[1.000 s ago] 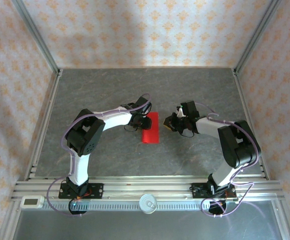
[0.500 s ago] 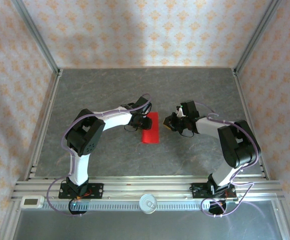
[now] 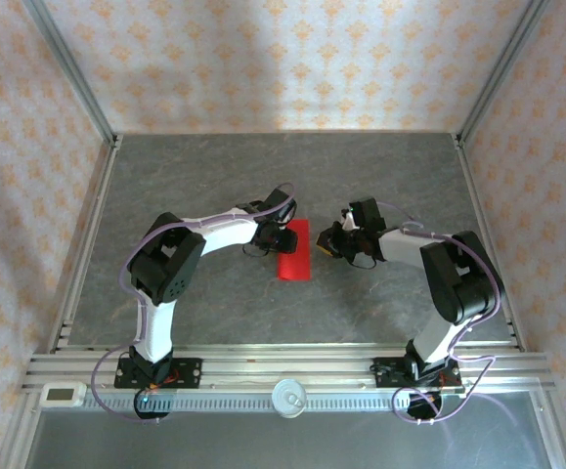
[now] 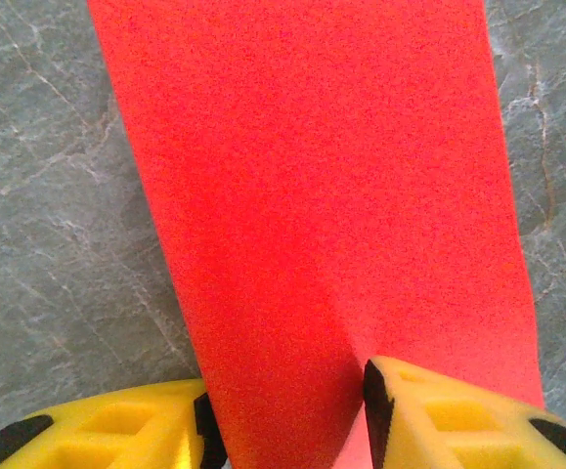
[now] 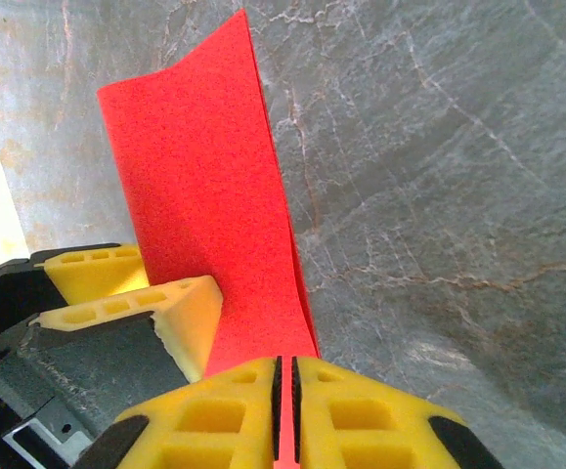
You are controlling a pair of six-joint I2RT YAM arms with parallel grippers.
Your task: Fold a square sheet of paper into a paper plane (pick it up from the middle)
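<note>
**Operator:** Report the state of the right pincer.

**Unit:** My right pincer (image 5: 284,410) is empty, just to the right of the square sheet of paper (image 5: 204,186). At the bottom of the right wrist view my two yellow fingers (image 5: 214,420) meet, with only a thin line of red showing between them. The sheet is folded to a narrow strip. It runs from there toward the upper left of the frame, lying on the grey marbled table (image 5: 439,147).

**Operator:** Report the state of the left pincer.

**Unit:** The jaws of my left pincer (image 4: 287,430) stand apart. In the left wrist view the red strip runs from the top of the frame down into the gap. The finger at lower right overlaps the strip, and the one at lower left sits at its edge. I cannot tell whether either pad presses on it.

**Operator:** Give the location of the sheet.

**Unit:** In the overhead view it sits at the centre of the table, between my two pincers.
</note>
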